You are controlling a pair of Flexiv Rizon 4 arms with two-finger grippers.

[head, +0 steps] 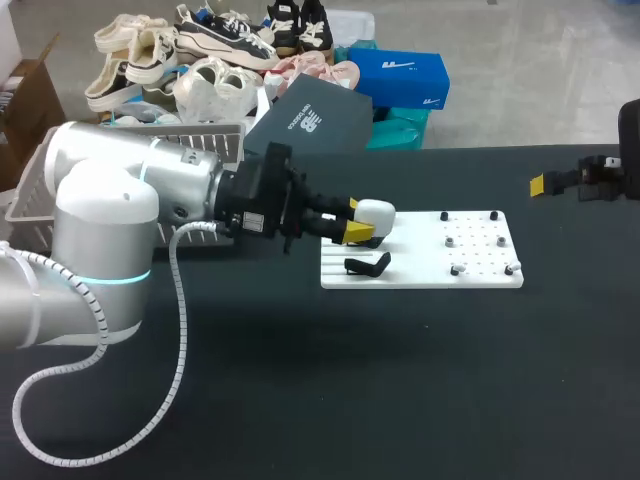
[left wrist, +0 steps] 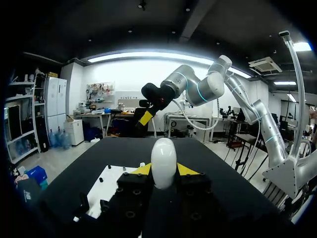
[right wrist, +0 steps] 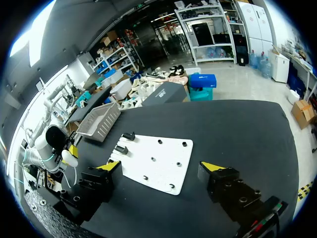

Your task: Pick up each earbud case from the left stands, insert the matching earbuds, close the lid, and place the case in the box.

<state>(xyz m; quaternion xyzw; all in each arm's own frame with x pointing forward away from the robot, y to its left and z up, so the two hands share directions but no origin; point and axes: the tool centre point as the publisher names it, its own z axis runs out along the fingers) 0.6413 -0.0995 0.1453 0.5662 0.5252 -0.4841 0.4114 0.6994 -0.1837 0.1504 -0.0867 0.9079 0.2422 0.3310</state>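
1. L claw (head: 358, 222) clenched on white earbud case (head: 376, 212), yellow tips on either side of it.
2. Case held over L end of white board (head: 480, 275), near black stand (head: 368, 265) on that end.
3. Small dark pegs dotted over board's R half.
4. R claw (right wrist: 162, 166) released, nothing btwn fingers, out at R side of black surface (head: 400, 380), well apart from board.
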